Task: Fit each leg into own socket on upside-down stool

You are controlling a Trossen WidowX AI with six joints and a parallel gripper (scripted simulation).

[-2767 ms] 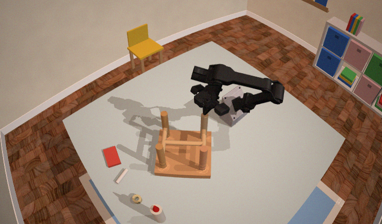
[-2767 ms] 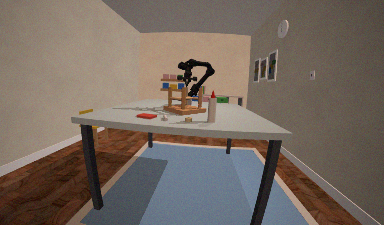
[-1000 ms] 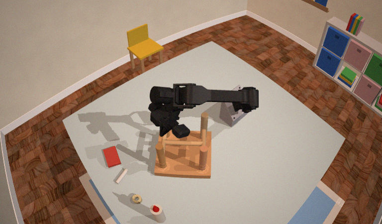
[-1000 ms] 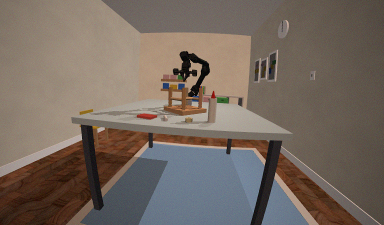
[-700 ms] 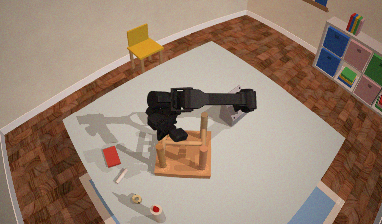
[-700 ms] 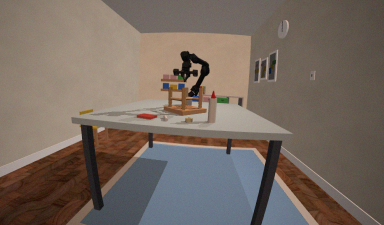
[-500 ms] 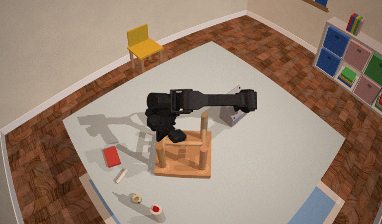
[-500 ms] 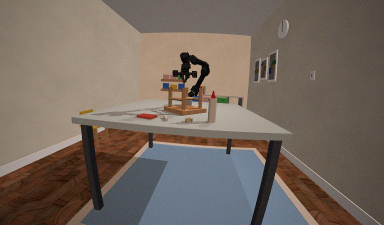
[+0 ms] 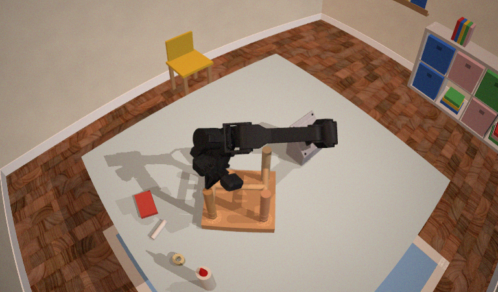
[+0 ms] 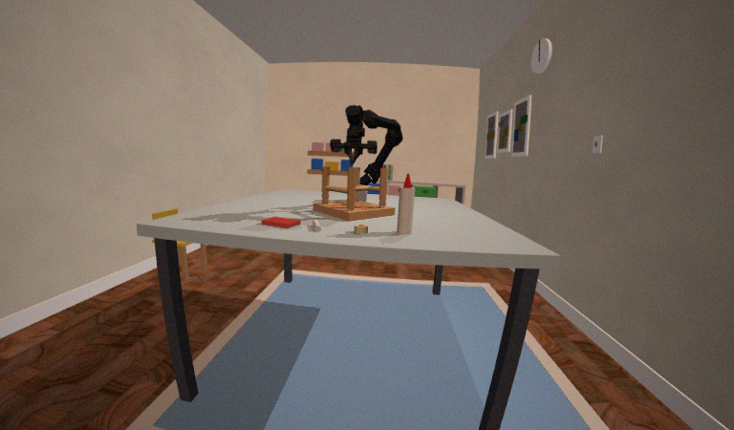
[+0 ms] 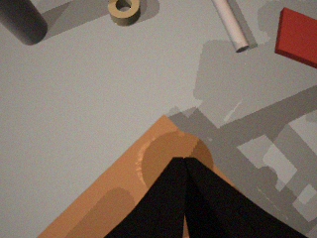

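— So, what sits on the counter (image 9: 360, 185), biggest thing first?

— The black arm (image 9: 279, 134). It reaches from its grey base (image 9: 303, 155), near the counter's middle toward the far right edge, out over the stool.

— And the stool?

— The stool (image 9: 238, 220) lies upside down near the middle of the counter, its square seat flat on the surface. Three legs show standing upright at its corners: one at the far right corner (image 9: 266, 162), one at the near right (image 9: 265, 204), one at the near left (image 9: 209, 202). The arm's wrist covers the far left corner, so I cannot tell what stands there. Pale rungs (image 9: 249, 187) join the legs.

— The jaws?

— The jaws (image 9: 216, 180) are pressed together with nothing between them, pointing down above the seat's far left part. In the wrist view the black fingers meet in a closed wedge over a seat corner (image 11: 133, 178).

— Smaller things?

— Toward the near left corner: a red-capped glue bottle (image 9: 203, 276), a red block (image 9: 145, 204) near the left edge, a white cylinder (image 9: 158, 229) between block and bottle, and a tape ring (image 9: 178, 258) just beside the bottle.
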